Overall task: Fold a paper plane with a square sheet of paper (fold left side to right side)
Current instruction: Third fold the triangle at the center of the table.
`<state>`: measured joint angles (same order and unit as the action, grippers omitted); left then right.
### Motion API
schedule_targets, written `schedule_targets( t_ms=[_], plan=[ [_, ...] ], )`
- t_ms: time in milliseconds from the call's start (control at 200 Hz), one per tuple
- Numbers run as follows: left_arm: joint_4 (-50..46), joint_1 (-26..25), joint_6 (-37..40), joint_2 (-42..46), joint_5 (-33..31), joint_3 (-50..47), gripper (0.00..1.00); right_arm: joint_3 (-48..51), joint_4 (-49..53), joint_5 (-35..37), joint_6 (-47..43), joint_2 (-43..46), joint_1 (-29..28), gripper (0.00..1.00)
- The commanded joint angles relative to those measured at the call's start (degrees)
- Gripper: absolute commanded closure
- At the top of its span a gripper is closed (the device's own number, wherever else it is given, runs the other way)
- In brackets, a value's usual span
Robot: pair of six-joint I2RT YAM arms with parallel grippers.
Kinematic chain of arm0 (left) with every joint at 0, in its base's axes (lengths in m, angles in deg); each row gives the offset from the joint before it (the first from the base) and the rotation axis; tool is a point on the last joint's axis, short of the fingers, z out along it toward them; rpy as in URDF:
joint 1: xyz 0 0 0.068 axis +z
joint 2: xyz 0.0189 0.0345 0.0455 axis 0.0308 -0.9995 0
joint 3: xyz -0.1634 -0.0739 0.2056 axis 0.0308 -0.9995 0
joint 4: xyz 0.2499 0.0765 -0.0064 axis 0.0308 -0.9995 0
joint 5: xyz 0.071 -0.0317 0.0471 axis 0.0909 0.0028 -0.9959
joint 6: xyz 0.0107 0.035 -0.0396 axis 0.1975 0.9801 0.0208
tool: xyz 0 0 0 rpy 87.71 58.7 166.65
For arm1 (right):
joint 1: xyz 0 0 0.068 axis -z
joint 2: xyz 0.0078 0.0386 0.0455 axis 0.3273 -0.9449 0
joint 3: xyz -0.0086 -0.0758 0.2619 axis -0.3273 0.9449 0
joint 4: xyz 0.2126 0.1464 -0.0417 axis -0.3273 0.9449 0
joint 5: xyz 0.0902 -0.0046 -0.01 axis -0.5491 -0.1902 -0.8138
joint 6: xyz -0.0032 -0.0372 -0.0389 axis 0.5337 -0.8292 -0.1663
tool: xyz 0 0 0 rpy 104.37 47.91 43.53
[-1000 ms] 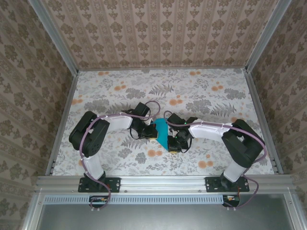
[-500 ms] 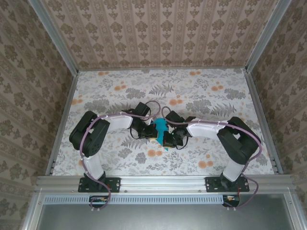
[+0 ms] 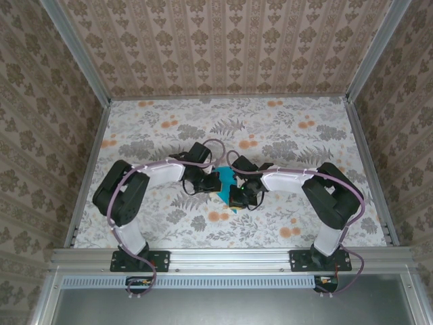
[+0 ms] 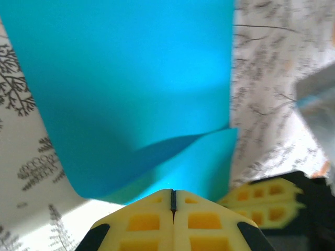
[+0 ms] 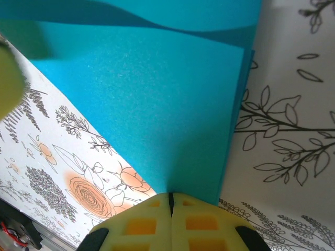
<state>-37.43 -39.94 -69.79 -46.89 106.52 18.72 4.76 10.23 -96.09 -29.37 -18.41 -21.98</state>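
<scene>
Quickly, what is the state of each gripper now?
Left gripper: shut, tips at the square sheet of paper; grip cannot be told.
Right gripper: shut, tips at its edge; grip cannot be told.

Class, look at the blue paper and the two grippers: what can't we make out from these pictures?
- Top view: most of the square sheet of paper is hidden under the left gripper and the right gripper. Its creases are too small to see.
- Left wrist view: the frame cuts off the sheet's far edge. A grey blur at the right cannot be identified.
- Right wrist view: the right gripper covers the paper's near corner, so pinching or pressing is unclear.
</scene>
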Motion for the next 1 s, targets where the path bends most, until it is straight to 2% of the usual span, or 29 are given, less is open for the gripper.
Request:
schedule_targets(
  t_ms=[0, 290, 590, 995],
  plan=[
    [2.5, -0.9, 0.4, 3.4, 2.3, -2.9, 0.98, 1.1, 5.6, 4.6, -1.1, -3.1, -0.1, 1.00],
    [4.5, -3.0, 1.1, -0.2, 3.8, -3.6, 1.00, 0.4, 6.4, 5.1, -1.8, -3.4, 0.0, 1.00],
    [3.6, -2.9, 3.0, -3.6, 0.4, -3.1, 1.00, -0.1, 8.0, 6.2, -2.9, -3.4, -0.1, 1.00],
    [0.7, 1.5, 5.8, -4.5, -3.9, -1.9, 1.00, 0.2, 10.8, 6.8, -4.0, -3.6, -0.1, 1.00]
  ],
)
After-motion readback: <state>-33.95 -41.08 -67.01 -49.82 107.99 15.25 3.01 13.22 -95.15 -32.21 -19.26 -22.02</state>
